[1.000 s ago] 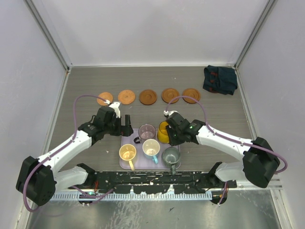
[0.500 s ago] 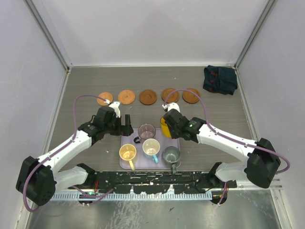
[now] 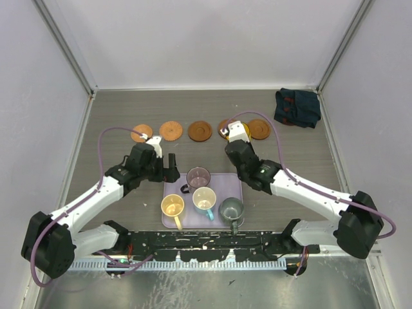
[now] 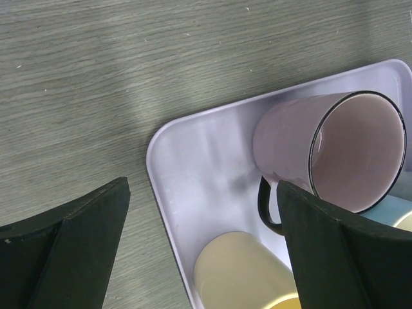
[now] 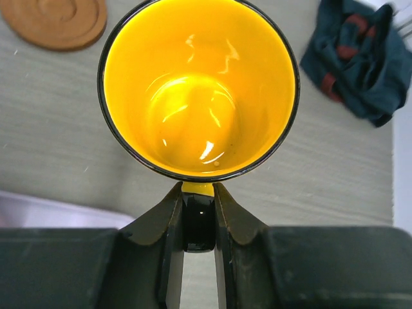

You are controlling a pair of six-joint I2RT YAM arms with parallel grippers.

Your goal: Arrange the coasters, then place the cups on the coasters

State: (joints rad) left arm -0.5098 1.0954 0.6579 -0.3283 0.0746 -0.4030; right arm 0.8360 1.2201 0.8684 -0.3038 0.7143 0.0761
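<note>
Yellow-orange cup (image 5: 198, 90) clamped by its handle in right gripper (image 5: 198, 222), near the coasters (image 3: 200, 131); left gripper (image 4: 203, 193) jaws apart over lavender tray (image 4: 193, 154) corner, beside purple cup (image 4: 335, 154).

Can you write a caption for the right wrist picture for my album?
The right tool pinches the yellow cup by its handle, with a coaster and a cloth beyond.

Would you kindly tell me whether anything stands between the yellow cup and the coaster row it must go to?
Nothing visible does. The right hand grips the yellow cup by its handle at the coasters; those in view are bare and the cloth lies aside.
</note>
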